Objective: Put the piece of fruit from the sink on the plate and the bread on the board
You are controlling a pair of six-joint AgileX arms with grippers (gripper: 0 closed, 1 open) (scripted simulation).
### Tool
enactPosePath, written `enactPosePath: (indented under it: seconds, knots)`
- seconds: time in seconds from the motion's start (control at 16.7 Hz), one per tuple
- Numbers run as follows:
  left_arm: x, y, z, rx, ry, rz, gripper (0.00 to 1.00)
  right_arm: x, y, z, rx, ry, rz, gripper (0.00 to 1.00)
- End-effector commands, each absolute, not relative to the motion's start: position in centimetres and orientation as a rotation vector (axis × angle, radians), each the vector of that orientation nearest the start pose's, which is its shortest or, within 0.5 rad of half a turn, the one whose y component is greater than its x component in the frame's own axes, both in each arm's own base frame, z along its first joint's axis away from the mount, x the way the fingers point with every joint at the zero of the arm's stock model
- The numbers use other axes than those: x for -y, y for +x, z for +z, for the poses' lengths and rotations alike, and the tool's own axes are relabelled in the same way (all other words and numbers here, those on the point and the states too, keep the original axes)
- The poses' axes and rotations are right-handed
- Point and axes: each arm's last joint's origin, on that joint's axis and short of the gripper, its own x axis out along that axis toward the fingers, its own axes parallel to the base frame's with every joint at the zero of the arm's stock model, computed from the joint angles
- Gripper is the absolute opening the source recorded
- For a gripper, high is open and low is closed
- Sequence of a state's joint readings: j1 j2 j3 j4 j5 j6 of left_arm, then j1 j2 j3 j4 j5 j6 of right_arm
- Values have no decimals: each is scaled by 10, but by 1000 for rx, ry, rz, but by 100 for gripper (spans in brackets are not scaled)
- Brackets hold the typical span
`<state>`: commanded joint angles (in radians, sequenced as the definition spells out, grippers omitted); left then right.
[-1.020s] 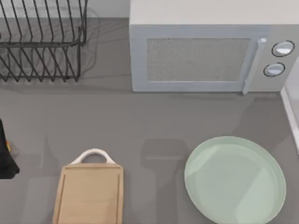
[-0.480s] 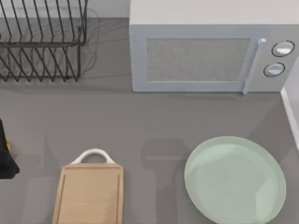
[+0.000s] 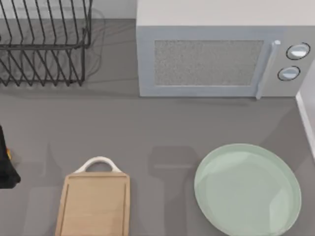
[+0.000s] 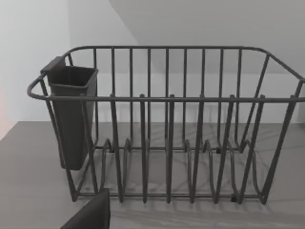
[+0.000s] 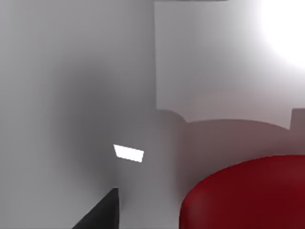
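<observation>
The piece of fruit [image 5: 248, 195] is glossy red and looms large and close in the right wrist view, inside the pale grey sink [image 5: 71, 95]. A dark part of my right gripper [image 5: 100, 212] shows beside it, apart from the fruit. On the table's right stands the mint-green plate [image 3: 247, 189], with nothing on it. The light wooden board [image 3: 93, 204] with its white loop handle lies bare at the front left. My left arm [image 3: 5, 162] is parked at the table's left edge. The bread is out of view.
A grey microwave [image 3: 221, 54] stands at the back, right of centre. A black wire dish rack [image 3: 44, 44] stands at the back left, seen close up as the rack [image 4: 167, 129] in the left wrist view. A pale sink rim [image 3: 307, 120] runs along the right edge.
</observation>
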<state>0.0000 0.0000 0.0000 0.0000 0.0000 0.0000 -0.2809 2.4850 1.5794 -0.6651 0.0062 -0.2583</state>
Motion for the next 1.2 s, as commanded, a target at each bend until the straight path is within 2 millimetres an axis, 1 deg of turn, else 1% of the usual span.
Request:
enactPosePath:
  seconds: [0.36, 0.42, 0.84, 0.9, 1.02, 1.2]
  knots:
    - [1, 106, 160, 0, 0, 0, 100, 116, 417, 6, -1571, 8, -8, 2]
    - [1, 106, 160, 0, 0, 0, 100, 116, 417, 6, -1571, 8, -8, 0]
    - [1, 106, 160, 0, 0, 0, 100, 116, 417, 6, -1571, 8, -8, 0]
    - [1, 106, 160, 0, 0, 0, 100, 116, 423, 35, -1520, 11, -11, 0]
    - [1, 106, 160, 0, 0, 0, 100, 117, 425, 41, -1517, 10, -12, 0]
    - [1, 106, 160, 0, 0, 0, 100, 117, 427, 70, -1520, 11, -11, 0]
